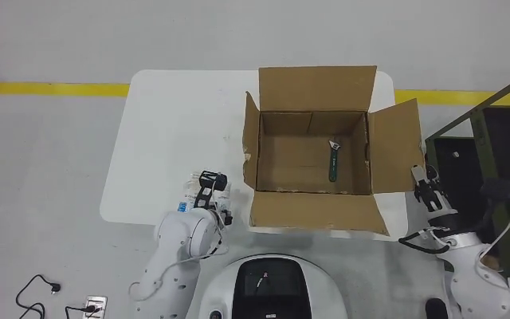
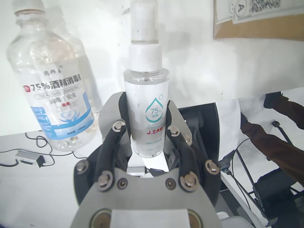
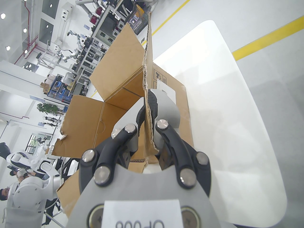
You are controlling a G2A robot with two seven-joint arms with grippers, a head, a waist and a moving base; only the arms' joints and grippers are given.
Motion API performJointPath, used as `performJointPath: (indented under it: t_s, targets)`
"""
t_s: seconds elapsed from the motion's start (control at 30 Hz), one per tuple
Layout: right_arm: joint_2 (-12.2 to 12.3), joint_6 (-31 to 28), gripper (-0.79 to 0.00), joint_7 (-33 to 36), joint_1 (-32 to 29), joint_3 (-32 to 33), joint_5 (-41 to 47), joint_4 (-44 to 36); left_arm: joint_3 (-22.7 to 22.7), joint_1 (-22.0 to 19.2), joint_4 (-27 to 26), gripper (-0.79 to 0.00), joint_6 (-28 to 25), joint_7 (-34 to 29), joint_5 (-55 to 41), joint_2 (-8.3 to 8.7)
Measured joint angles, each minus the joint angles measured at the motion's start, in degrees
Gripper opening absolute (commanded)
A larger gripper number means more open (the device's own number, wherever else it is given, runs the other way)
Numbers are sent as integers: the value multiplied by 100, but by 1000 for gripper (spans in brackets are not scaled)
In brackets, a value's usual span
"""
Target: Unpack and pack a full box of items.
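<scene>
We find a white worktop [image 1: 175, 120] carrying an open cardboard box [image 1: 315, 211] and, near its front-left edge, a clear bottle [image 2: 52, 91].

Around the white table: floor markings, a frame and stray cables

A white table [image 1: 159, 143] with rounded corners stands on a grey floor. A yellow line [image 1: 64, 88] runs across the floor, showing on either side of the table near its far corners. Off the table's right edge stands a dark green metal frame [image 1: 470, 151]. On the floor off the near left corner lie a black cable with a plug [image 1: 36, 291] and, near it, a small grey adapter box [image 1: 94, 304].
</scene>
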Motion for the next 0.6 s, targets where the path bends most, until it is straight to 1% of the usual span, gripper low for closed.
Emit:
performJointPath:
  t_s: [0.13, 0.3, 0.33, 0.4, 0.43, 0.47, 0.5, 0.53, 0.57, 0.6]
  targets:
    - [0, 0, -785, 0, 0, 0, 0, 0, 5, -257, 454, -785, 216, 80, 154, 3]
    - [0, 0, -785, 0, 0, 0, 0, 0, -23, -439, 835, -785, 376, 144, 286, 14]
    - [0, 0, -785, 0, 0, 0, 0, 0, -34, -465, 904, -720, 401, 160, 279, 16]
    - [0, 0, -785, 0, 0, 0, 0, 0, -38, -494, 968, -742, 419, 174, 282, 20]
    - [0, 0, -785, 0, 0, 0, 0, 0, -34, -504, 985, -723, 424, 177, 282, 22]
    - [0, 0, -785, 0, 0, 0, 0, 0, -31, -508, 992, -634, 428, 176, 277, 23]
    - [0, 0, -785, 0, 0, 0, 0, 0, -29, -511, 995, -434, 432, 173, 268, 25]
    - [0, 0, -785, 0, 0, 0, 0, 0, -25, -513, 998, -31, 432, 169, 257, 27]
    - [0, 0, -785, 0, 0, 0, 0, 0, -22, -514, 1000, 0, 431, 165, 252, 29]
    - [0, 0, -767, 0, 0, 0, 0, 0, -20, -515, 1001, 0, 432, 160, 249, 31]
